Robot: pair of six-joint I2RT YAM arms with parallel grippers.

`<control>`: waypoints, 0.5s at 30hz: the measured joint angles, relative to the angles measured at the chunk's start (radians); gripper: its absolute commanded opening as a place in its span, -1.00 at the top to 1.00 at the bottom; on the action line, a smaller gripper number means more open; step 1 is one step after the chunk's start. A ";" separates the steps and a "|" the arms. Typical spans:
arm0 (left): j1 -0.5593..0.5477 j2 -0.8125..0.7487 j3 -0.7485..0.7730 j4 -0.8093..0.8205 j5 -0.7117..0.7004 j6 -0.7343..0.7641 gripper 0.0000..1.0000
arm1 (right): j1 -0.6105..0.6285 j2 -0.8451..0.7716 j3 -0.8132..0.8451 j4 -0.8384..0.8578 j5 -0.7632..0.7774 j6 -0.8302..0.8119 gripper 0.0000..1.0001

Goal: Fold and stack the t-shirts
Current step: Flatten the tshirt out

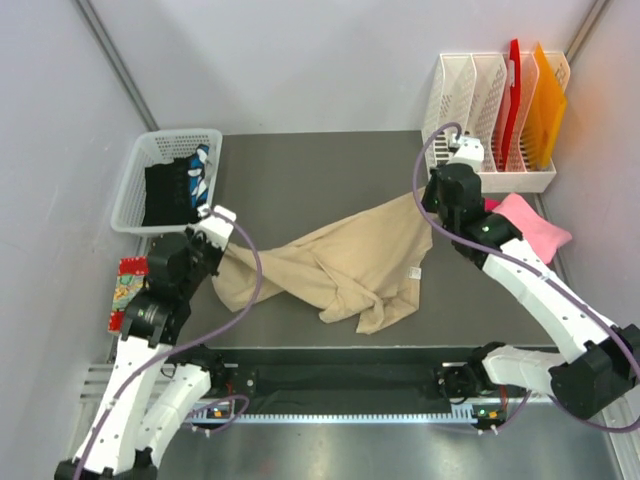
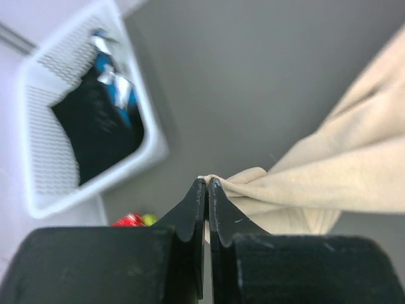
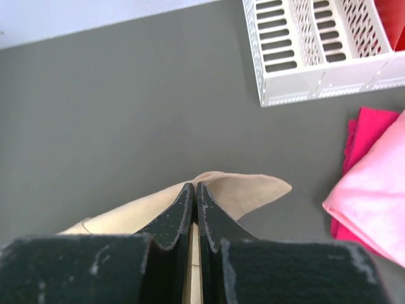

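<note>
A crumpled beige cotton t-shirt (image 1: 340,270) lies across the middle of the dark grey table mat (image 1: 320,165), strung between the two arms. The left gripper (image 2: 207,182) is pinched tight on a bunched corner of it beside the white plastic mesh basket (image 1: 185,132). The right gripper (image 3: 194,187) is likewise clamped on the far right corner, just short of the white slotted file rack (image 1: 515,183). Both holds take only a thin edge of fabric, so a hard outward pull could strip the cloth from either pair of fingers. The middle of the shirt sags in twisted folds, and these would likely drag on the mat and set creases rather than flatten. The right arm also works close to the folded pale pink cloth (image 1: 535,228), which rests on a magenta piece (image 3: 361,136), so a wide swing could disturb that stack or clip the rack. The basket holds a black garment with blue and white print (image 1: 168,195). The rack holds a red folder (image 1: 513,95) and an orange one (image 1: 545,105) in its right slots, and its other slots look empty, though the angle hides their floors.
</note>
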 measured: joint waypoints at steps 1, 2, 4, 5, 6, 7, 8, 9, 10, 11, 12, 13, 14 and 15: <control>0.000 0.041 0.018 0.044 -0.030 -0.002 1.00 | -0.010 0.016 0.013 0.006 -0.003 0.000 1.00; 0.000 0.086 0.035 0.092 -0.059 -0.001 1.00 | -0.016 0.026 0.020 0.016 -0.007 0.000 1.00; 0.000 0.180 0.063 0.167 -0.102 0.003 1.00 | -0.023 0.035 0.023 0.019 -0.016 0.000 1.00; 0.000 0.235 0.075 0.212 -0.122 0.008 1.00 | -0.025 0.037 0.023 0.019 -0.022 0.000 1.00; 0.000 0.293 0.087 0.252 -0.141 0.012 1.00 | -0.027 0.037 0.022 0.019 -0.027 0.000 1.00; 0.000 0.351 0.101 0.288 -0.157 0.016 1.00 | -0.031 0.036 0.022 0.021 -0.032 0.000 1.00; 0.000 0.400 0.110 0.316 -0.168 0.018 1.00 | -0.034 0.036 0.021 0.025 -0.035 0.000 1.00; 0.000 0.463 0.126 0.340 -0.183 0.020 1.00 | -0.040 0.036 0.019 0.030 -0.040 0.000 1.00; 0.000 0.520 0.147 0.354 -0.196 0.023 1.00 | -0.045 0.034 0.015 0.035 -0.043 0.000 1.00; 0.000 0.569 0.168 0.369 -0.206 0.024 1.00 | -0.051 0.032 0.010 0.036 -0.051 0.000 1.00; 0.000 0.610 0.188 0.378 -0.216 0.024 1.00 | -0.060 0.028 0.001 0.038 -0.058 0.000 1.00; 0.000 0.639 0.209 0.383 -0.223 0.023 1.00 | -0.063 0.026 -0.004 0.038 -0.059 0.000 1.00; 0.000 0.658 0.227 0.388 -0.229 0.022 1.00 | -0.067 0.021 -0.011 0.039 -0.064 0.000 1.00; 0.000 0.666 0.243 0.392 -0.234 0.021 1.00 | -0.069 0.017 -0.016 0.037 -0.067 0.000 1.00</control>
